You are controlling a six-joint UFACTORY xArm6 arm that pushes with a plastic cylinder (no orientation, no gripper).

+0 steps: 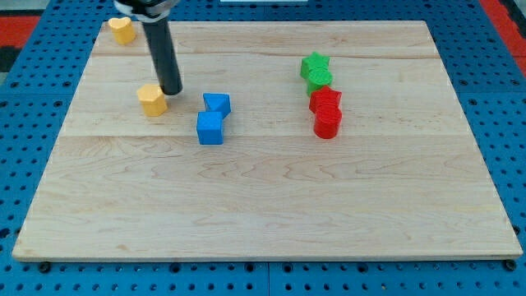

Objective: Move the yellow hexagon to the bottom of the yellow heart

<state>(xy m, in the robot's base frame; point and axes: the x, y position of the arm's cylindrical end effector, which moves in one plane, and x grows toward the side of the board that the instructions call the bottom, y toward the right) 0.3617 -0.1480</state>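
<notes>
The yellow hexagon [152, 99] lies on the wooden board at the view's left, in the upper half. The yellow heart [122, 30] sits at the board's top left corner, well above the hexagon. My tip [171, 90] rests on the board just right of the hexagon's upper edge, close to it or touching it. The dark rod rises from there toward the view's top.
Two blue blocks [212, 118] sit together right of the hexagon. A green star [314, 65] and green round block [320, 80] stand above a red star [325, 100] and red round block [327, 122] at the centre right. The wooden board [263, 214] lies on a blue pegboard.
</notes>
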